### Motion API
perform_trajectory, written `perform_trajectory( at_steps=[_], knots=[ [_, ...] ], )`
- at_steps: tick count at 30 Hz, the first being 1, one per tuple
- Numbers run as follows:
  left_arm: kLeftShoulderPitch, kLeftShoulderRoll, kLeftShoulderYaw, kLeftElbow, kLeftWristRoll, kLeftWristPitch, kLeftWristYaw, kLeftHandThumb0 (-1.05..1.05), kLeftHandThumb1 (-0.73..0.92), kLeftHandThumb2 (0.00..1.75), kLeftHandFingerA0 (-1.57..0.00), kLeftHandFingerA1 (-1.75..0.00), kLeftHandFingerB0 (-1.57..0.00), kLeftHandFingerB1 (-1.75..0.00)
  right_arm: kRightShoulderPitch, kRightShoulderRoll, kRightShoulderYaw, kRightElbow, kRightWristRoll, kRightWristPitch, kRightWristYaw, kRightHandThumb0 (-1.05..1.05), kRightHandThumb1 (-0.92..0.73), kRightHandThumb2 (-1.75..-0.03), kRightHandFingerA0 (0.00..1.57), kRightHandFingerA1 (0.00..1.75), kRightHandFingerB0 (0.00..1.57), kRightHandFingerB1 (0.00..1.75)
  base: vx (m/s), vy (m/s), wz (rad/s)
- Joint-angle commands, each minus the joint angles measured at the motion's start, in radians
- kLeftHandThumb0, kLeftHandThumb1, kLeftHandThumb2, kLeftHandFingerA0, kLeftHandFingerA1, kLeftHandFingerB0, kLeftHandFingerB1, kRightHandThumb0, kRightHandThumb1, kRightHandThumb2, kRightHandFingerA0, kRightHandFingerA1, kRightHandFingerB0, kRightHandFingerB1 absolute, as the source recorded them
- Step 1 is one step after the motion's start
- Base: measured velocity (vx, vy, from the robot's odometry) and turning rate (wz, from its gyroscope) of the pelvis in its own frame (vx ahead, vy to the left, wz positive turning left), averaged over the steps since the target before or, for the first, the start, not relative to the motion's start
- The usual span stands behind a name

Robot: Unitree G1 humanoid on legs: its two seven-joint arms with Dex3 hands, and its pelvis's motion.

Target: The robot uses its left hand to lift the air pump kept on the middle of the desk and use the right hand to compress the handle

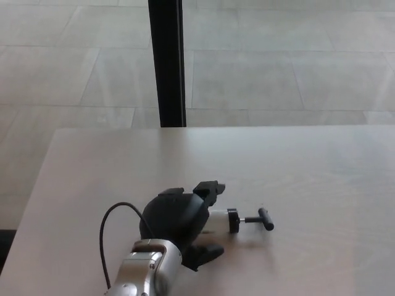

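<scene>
Found the pump [217, 220] toward the front of the desk [321, 172], well in from the left edge, lying level, either on the top or just over it (could not tell which). Noted its handle [265, 219] drawn out and aimed at the right edge. Saw the left hand [176, 225] bulked over the rear of the pump, opened and letting it go. Saw nothing of the right hand. Judged the step as the set-down and release, with no compressing under way. Needed, to do it well: the fingers opened clear of the barrel; then the hand drawn back, leaving the pump on the desk, the handle toward the right edge. Minded also the cable [108, 228] looping at the left of the wrist, near the front edge; wanted it slack, not snagged.
</scene>
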Motion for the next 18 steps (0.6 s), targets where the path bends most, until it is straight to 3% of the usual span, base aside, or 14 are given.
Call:
perform_trajectory(
  at_steps=[1, 12, 14, 18],
  knots=[
    [-0.080, 0.142, -0.052, -0.100, -0.024, 0.123, -0.519, -0.90, 0.50, 0.89, 0.00, -0.14, 0.00, 0.00, 0.032, 0.013, 0.033, 0.007, -0.010, 0.025, -0.013, -0.84, -0.92, -0.77, 0.19, 0.45, 0.36, 0.39, 0.00, 0.000, 0.00],
    [-0.073, 0.194, 0.000, -0.117, -0.065, 0.109, -0.552, -0.92, 0.53, 0.93, 0.00, -0.14, 0.00, 0.00, 0.029, 0.002, 0.031, 0.010, 0.001, 0.035, -0.018, -0.83, -0.92, -0.77, 0.18, 0.50, 0.35, 0.40, 0.00, 0.000, 0.00],
    [-0.061, 0.223, 0.089, -0.136, -0.154, 0.070, -0.540, -0.91, 0.55, 0.90, 0.00, -0.09, 0.00, 0.00, 0.033, -0.016, 0.023, 0.008, 0.009, 0.040, -0.002, -0.87, -0.92, -0.75, 0.16, 0.49, 0.34, 0.39, 0.00, 0.000, 0.00],
    [-0.021, 0.253, 0.249, -0.163, -0.301, -0.023, -0.495, -0.86, 0.54, 0.91, 0.00, -0.15, 0.00, -0.05, 0.047, -0.033, 0.004, 0.007, 0.022, 0.051, 0.009, -0.88, -0.91, -0.75, 0.15, 0.51, 0.34, 0.39, 0.00, 0.000, 0.00]
  ],
)
